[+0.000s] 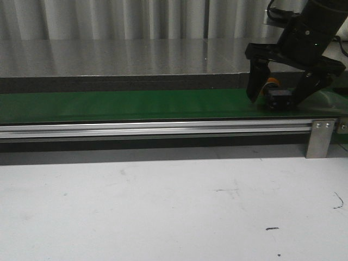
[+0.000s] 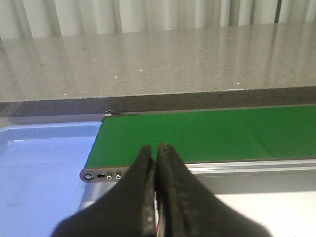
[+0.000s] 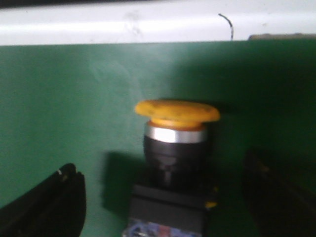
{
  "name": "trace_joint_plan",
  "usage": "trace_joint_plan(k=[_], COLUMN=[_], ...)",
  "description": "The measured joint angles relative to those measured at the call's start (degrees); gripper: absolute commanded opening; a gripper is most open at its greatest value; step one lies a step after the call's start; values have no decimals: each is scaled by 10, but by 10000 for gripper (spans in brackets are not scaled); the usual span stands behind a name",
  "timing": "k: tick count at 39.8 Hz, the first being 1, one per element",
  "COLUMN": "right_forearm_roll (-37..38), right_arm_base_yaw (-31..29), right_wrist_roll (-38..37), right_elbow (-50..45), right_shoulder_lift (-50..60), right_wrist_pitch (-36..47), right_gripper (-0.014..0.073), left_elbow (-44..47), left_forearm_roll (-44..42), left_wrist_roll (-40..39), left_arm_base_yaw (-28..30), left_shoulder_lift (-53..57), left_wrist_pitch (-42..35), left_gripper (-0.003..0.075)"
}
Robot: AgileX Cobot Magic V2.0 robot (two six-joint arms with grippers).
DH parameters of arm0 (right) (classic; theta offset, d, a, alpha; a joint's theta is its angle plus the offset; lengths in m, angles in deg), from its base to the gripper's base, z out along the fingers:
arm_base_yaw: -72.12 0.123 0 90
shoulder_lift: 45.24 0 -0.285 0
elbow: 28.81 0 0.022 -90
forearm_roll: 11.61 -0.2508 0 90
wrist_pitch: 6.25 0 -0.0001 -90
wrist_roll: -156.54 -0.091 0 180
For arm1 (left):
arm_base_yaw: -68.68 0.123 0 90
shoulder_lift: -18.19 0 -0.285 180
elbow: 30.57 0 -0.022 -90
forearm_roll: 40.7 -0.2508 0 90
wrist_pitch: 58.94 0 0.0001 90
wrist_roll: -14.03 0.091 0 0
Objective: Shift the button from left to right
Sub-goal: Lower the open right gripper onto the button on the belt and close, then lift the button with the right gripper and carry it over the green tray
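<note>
Front view, right end effector (image 1: 277,97) spread wide around the button (image 1: 276,93) on the green conveyor belt (image 1: 130,105), left end effector (image 2: 157,163) pressed together over the belt's far end.

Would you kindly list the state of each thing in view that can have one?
button: lying on its side on the belt, between open fingers, not gripped
right gripper: open, straddling the button
left gripper: shut, empty
green belt: bare apart from the button

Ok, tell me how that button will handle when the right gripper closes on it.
The button looks rigid, so it probably won't deform. Lying on its side on the green belt, its round orange cap could let it roll or pivot. The blocky black body likely offers flatter faces to the open right gripper.
</note>
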Motion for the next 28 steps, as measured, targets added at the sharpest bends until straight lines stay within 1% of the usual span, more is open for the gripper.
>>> trace_joint_plan(k=[3, 5, 8, 14, 17, 20, 28], right_forearm_roll=[0, 0, 1, 1, 1, 1, 10], right_arm_base_yaw=[0, 0, 0, 0, 0, 0, 0], right_wrist_roll=[1, 1, 1, 1, 1, 1, 1], right_elbow=[0, 0, 0, 0, 0, 0, 0], right_shoulder_lift=[0, 0, 0, 0, 0, 0, 0], right_wrist_pitch=[3, 3, 3, -1, -3, -5, -5], right_gripper=[648, 622, 544, 313, 230, 199, 202], left_elbow=[0, 0, 0, 0, 0, 0, 0], left_forearm_roll=[0, 0, 0, 0, 0, 0, 0], left_wrist_roll=[0, 0, -1, -1, -1, -1, -1], left_arm_base_yaw=[0, 0, 0, 0, 0, 0, 0], left_shoulder_lift=[0, 0, 0, 0, 0, 0, 0], left_wrist_pitch=[0, 0, 0, 0, 0, 0, 0], left_gripper=[-21, -21, -21, -21, -21, -21, -21])
